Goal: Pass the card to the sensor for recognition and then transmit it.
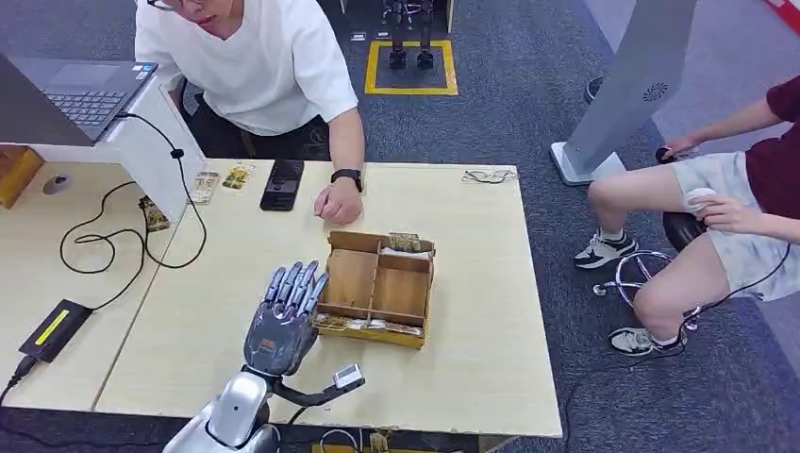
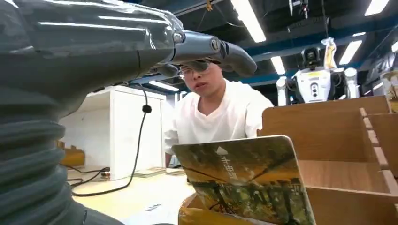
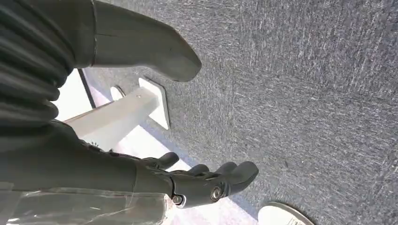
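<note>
Our left hand (image 1: 281,319) hovers, fingers (image 1: 294,286) spread and empty, just beside the wooden box (image 1: 377,286) on the counter (image 1: 472,311), where the card (image 2: 244,180) leans; thin, stiff and slick, we judge, best pinched by its exposed upper edge. Right hand (image 3: 197,180) hangs empty.

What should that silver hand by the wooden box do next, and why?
Probably ease the left hand toward the wooden box and pinch a card standing in its near slot. The hand hovers open beside the box, holding nothing, and the card must be in hand before it goes to a sensor.
</note>
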Motion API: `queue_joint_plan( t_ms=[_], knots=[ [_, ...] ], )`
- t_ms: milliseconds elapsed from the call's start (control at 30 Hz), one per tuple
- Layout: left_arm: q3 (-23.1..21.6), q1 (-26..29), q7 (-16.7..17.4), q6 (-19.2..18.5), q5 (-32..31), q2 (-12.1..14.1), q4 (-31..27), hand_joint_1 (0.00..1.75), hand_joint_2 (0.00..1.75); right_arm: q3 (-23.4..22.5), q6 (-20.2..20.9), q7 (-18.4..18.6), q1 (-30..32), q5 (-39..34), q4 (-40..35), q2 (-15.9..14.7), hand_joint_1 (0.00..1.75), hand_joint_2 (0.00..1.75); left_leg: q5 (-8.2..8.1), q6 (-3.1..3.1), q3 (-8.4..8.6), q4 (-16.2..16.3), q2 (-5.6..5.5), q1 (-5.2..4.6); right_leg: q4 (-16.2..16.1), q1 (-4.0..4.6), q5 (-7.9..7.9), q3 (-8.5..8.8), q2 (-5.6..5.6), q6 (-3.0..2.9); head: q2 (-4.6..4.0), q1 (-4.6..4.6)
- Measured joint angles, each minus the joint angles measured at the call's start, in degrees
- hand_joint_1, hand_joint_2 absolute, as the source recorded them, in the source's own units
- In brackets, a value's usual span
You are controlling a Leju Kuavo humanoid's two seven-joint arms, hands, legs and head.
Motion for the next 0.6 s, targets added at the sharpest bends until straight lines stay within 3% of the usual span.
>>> queue_joint_plan(
  t_ms=[133, 433, 600],
  knots=[
    [0.0, 0.0, 2.1, 0.0, 0.0, 0.1, -0.1, 0.00, 1.75, 0.0, 0.0, 0.0, 0.0, -0.1, 0.0, 0.0, 0.00, 1.75, 0.00, 0.00, 0.00, 0.0, 0.00, 0.00, 0.0, 0.00, 0.00, -0.01, 0.00, 0.00, 0.00, -0.02],
    [1.5, 1.4, -6.1, 0.0, 0.2, -0.9, -2.3, 0.00, 1.75, -0.2, 0.0, -0.2, 0.0, -0.1, 0.0, 0.0, 0.00, 1.75, 0.00, 0.00, -0.01, 0.0, 0.00, 0.00, 0.0, 0.00, 0.00, 0.00, 0.00, 0.00, 0.00, -0.02],
    [2.5, 2.7, -13.4, 0.0, 1.7, -1.4, -4.3, 0.00, 1.75, -0.2, 0.0, -0.5, 0.1, -0.1, 0.0, 0.0, 0.00, 1.75, 0.00, 0.00, -0.01, 0.0, 0.00, 0.00, 0.0, 0.00, 0.00, -0.01, 0.00, 0.00, 0.00, -0.02]
  ],
)
